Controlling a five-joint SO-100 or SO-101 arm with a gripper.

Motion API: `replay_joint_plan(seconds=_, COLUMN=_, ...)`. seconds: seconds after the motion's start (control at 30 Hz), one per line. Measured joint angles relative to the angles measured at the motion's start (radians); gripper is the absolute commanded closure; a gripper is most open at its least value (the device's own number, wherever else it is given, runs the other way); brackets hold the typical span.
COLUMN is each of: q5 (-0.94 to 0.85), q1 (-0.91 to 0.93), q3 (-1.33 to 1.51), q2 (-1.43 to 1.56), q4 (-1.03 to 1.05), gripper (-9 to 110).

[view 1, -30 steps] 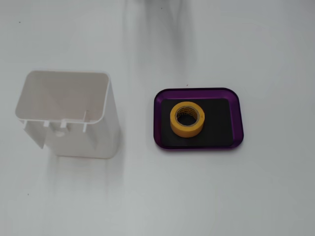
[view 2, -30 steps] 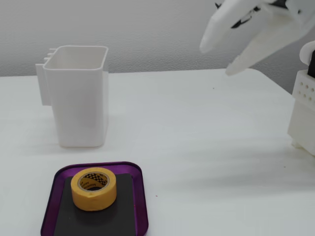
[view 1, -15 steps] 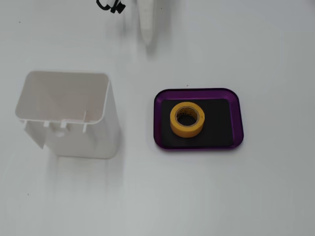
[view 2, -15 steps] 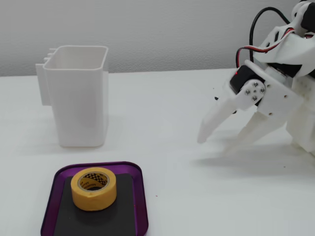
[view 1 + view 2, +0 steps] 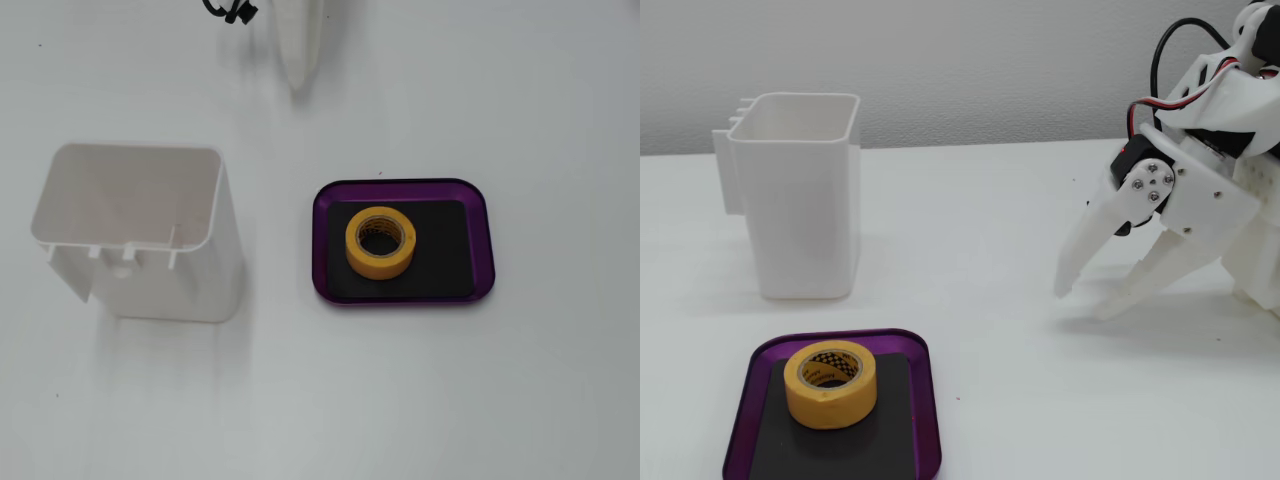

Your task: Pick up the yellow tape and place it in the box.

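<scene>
The yellow tape (image 5: 380,243) lies flat on the black base of the box (image 5: 402,186), the shallow tray with a purple rim. In the other fixed view the tape (image 5: 831,383) sits inside the box (image 5: 930,432) at the lower left. My white gripper (image 5: 1084,304) hangs at the right, far from the box, with its jaws apart and nothing between them. In the top-down fixed view only one white fingertip (image 5: 300,62) shows at the top edge.
A tall white plastic container (image 5: 140,230) stands left of the tray; in the other fixed view the container (image 5: 800,195) stands behind the tray. The arm's body and cables (image 5: 1230,130) fill the right side. The white table (image 5: 520,400) lies bare around them.
</scene>
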Motion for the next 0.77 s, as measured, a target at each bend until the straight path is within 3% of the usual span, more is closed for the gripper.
replay_joint_plan(seconds=0.77, q5=0.009, q1=0.0, q3=0.002, q2=0.0, q4=0.0, gripper=101)
